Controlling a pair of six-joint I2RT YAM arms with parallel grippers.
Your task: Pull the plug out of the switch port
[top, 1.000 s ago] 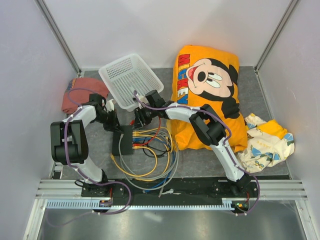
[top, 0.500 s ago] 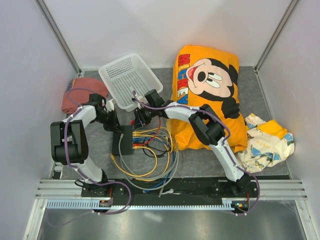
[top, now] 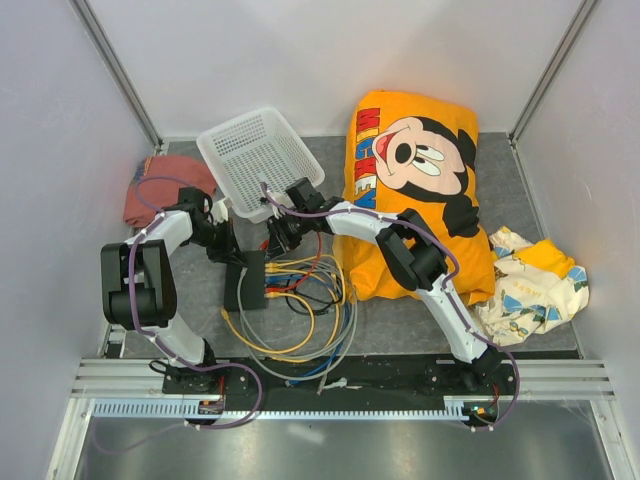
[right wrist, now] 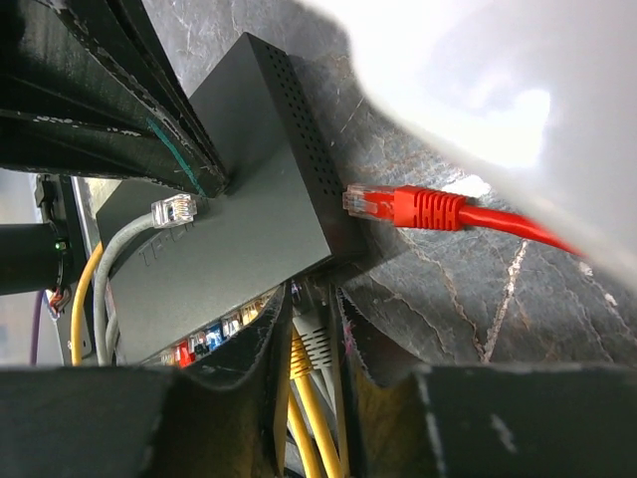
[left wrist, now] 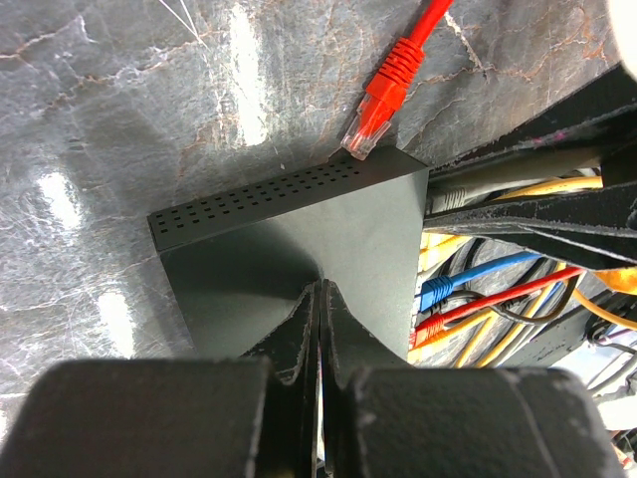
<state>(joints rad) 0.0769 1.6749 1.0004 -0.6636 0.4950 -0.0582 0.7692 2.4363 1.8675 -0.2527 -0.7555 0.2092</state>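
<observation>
From above, the light is bright and even, and the shadows are soft. The metal sheet [top: 330,440] at the bottom shines. Up close, the dark table [left wrist: 119,110] shows white shiny spots. The left claw [left wrist: 318,299] and the right claw [right wrist: 311,334] look dark and blurry. A big white blur [right wrist: 478,70] fills one corner, but the red plug [right wrist: 398,209] is sharp.
</observation>
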